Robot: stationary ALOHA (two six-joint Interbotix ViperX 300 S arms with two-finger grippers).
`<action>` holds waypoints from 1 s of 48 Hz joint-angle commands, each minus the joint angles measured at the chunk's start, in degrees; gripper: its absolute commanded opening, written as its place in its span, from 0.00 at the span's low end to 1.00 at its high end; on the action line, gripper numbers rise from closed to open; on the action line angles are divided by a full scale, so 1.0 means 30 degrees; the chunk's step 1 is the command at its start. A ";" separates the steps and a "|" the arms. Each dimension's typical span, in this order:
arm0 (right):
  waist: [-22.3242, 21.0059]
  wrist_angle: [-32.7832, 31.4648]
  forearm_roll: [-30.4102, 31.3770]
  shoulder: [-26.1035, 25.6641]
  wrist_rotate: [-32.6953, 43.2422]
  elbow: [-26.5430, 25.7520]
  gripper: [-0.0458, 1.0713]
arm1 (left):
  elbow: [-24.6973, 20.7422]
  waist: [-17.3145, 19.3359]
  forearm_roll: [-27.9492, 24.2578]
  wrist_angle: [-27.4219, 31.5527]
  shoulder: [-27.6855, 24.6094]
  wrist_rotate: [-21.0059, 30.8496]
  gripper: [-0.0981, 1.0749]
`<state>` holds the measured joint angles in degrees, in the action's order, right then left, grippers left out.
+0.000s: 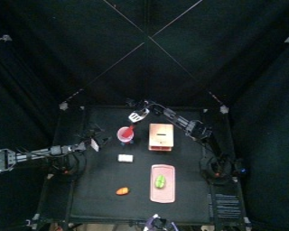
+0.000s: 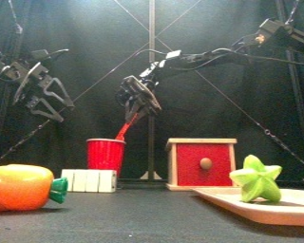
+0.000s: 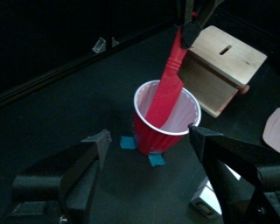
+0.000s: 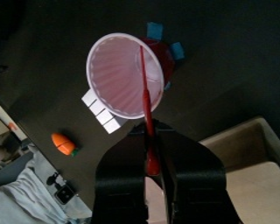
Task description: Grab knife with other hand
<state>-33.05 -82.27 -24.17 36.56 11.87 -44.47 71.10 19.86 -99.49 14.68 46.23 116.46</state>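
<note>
Knife [image 3: 171, 74]: red, upper end clamped in the right claw [image 2: 140, 106], lower end down inside the red cup [image 2: 105, 154]. From the front, the blade tip is hidden behind the cup wall; how deep it goes cannot be read there. The right wrist view looks straight down the blade into the cup's mouth, where the knife leans across the pale interior; its handle end shows between the claw's own jaws. In the left wrist view the right claw is cut off at the picture's edge, only its tip showing on the knife.

Left claw [image 3: 149, 144]: jaws spread wide, nothing between them, one on either side of the cup but apart from it. From the front it hangs well above the worktop [image 2: 155, 214], off to the side of the cup.

Cup: upright on the worktop; blue tape marks [image 3: 140, 150] lie at its foot. Only the knife is visible inside.

Wooden box [image 2: 200, 163]: red front with a round knob, standing just beside the cup; its contents are not visible. Its top shows a slot in the left wrist view.

Cutting board [image 2: 262, 203]: partly cut off at the front view's edge, a green star-shaped toy [image 2: 256, 180] on it.

Orange carrot toy [image 2: 22, 187]: near the front, partly cut off. White blocks [image 2: 88, 180] sit just behind it, in front of the cup.
</note>
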 commanded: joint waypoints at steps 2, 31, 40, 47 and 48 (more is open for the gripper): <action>0.0117 -0.0381 0.0029 -0.0615 0.0000 -0.1260 0.32 | -0.0293 0.0000 -0.0059 0.0029 -0.0029 0.0000 0.96; 0.2578 -0.3369 0.2988 -0.1875 0.0352 -0.5684 0.32 | -0.0234 -0.0498 0.0176 0.0029 -0.0059 0.0029 0.96; 0.3457 -0.5684 0.5098 -0.1816 0.0967 -0.8789 0.32 | -0.0234 -0.0762 0.0322 0.0059 -0.0029 0.0029 0.96; 0.4395 -0.6855 0.5947 -0.1436 0.1406 -1.2305 0.32 | -0.0293 -0.0762 0.0322 0.0029 -0.0029 0.0029 0.96; 0.4512 -0.7002 0.6035 -0.1289 0.1465 -1.2891 0.32 | -0.0293 -0.0791 0.0322 0.0029 -0.0029 0.0029 0.96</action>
<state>-20.74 -101.78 -7.03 34.72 15.91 -75.15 71.10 17.67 -98.53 14.68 46.23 116.46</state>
